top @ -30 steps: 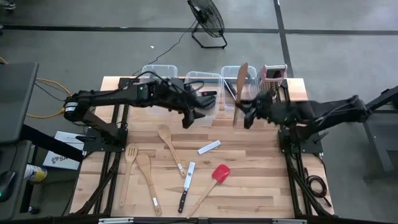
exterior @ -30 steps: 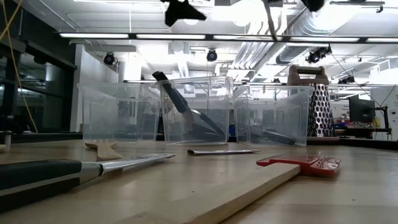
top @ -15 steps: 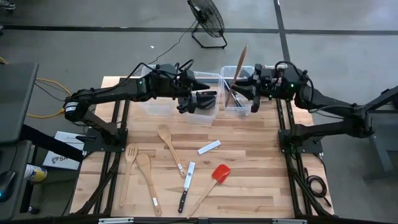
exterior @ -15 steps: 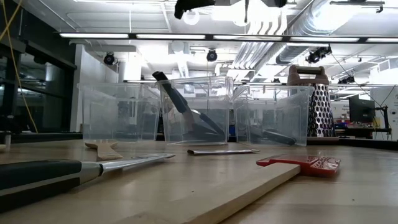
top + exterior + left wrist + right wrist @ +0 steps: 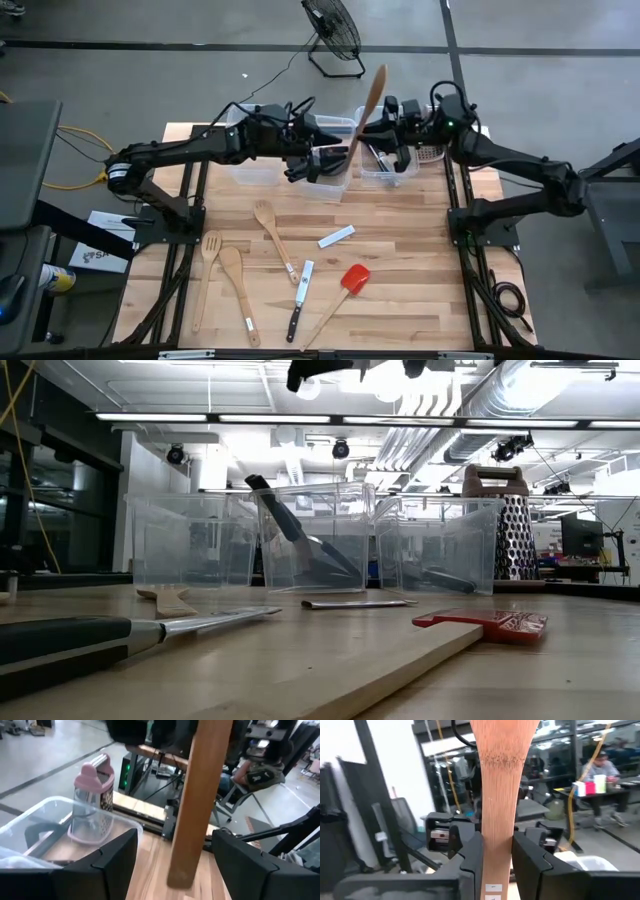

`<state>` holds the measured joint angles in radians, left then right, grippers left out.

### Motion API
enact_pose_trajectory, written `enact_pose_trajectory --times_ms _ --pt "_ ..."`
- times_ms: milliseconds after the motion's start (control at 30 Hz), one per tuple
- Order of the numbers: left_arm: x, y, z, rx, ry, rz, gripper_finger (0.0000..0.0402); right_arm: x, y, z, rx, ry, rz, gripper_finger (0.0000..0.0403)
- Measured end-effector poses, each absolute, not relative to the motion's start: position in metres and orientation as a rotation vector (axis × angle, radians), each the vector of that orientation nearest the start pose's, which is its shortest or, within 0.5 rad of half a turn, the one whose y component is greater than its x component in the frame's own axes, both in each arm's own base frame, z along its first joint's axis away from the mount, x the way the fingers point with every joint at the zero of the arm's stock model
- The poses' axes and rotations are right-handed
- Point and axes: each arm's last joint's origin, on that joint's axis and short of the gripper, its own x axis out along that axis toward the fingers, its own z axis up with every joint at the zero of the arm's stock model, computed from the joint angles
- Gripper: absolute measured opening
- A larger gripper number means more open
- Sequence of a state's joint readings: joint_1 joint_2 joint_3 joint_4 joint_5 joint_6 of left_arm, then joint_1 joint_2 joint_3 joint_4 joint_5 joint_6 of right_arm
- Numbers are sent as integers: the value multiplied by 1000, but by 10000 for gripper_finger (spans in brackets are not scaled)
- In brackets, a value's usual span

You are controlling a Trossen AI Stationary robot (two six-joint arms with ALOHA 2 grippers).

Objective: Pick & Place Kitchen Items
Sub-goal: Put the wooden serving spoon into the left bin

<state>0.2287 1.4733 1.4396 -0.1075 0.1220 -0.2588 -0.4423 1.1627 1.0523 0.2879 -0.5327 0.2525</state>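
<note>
My right gripper [image 5: 495, 852] pinches a wooden spatula [image 5: 367, 108] by the handle, blade up, held high above the row of bins [image 5: 327, 160]. My left gripper [image 5: 172, 857] sits just beside it over the middle bin, fingers [image 5: 112, 855] spread wide, and the spatula's free end hangs between them with nothing touching yet.

Looks like a handover or a drop in progress, and the risks are mostly here:
- If I let go on the right before the left closes, the spatula falls; from this height it could clip a bin rim and bounce out onto the table [image 5: 400, 260].
- The handle hangs tilted in the left wrist view, so a close may catch only the tip and let it swing or slip.
- The two arms are very near each other above the bins; a small misjudged move could knock the fingers together.
- The grater [image 5: 438, 150] stands just beside the bins on the right arm's side and could get bumped when that arm pulls away.

Rest of the utensils lie on the table in front of the bins: wooden spoons [image 5: 236, 290], knives [image 5: 298, 310], red spatula [image 5: 345, 292]. Untouched.
</note>
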Motion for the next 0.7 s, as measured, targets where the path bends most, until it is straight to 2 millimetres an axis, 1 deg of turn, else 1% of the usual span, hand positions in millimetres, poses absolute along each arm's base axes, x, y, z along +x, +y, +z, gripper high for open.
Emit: enact_pose_trajectory --times_ms 200,367,700 --pt "331 72 402 -287 138 102 252 255 -103 388 194 -178 175 69" --pt "331 72 402 -295 141 98 252 265 -107 384 210 -206 196 69" --pt "331 72 401 -297 149 97 252 268 -109 382 221 -216 190 69"
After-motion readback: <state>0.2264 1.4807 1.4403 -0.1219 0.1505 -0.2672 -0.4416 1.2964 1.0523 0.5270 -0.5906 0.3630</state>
